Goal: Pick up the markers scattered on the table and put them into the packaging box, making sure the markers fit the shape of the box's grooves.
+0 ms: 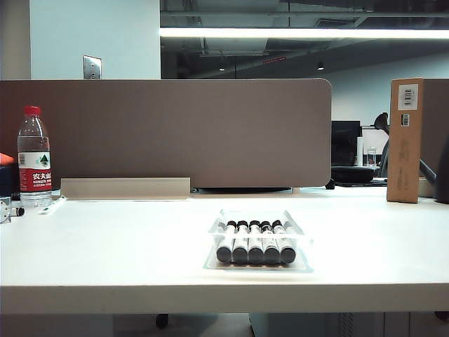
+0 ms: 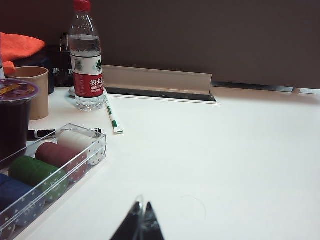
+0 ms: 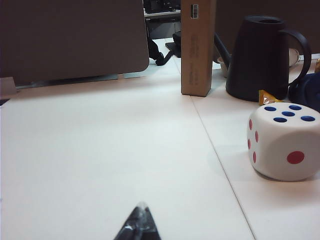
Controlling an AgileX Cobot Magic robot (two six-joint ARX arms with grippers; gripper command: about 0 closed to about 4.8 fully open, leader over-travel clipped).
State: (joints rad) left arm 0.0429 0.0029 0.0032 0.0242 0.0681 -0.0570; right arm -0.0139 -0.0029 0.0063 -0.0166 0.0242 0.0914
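Five markers (image 1: 255,247) fill the grooves of the packaging box (image 1: 300,229) mid-table (image 1: 105,253). Only the wrist views show the grippers, both clenched empty: left gripper (image 2: 140,225) beside a chip case (image 2: 75,170), right gripper (image 3: 140,224) near a die (image 3: 283,140).

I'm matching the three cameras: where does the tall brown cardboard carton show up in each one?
Exterior view: cardboard carton at far right, upright on the table.
Left wrist view: not in it.
Right wrist view: carton beside the black jug.
Shared landmark: the brown partition panel.
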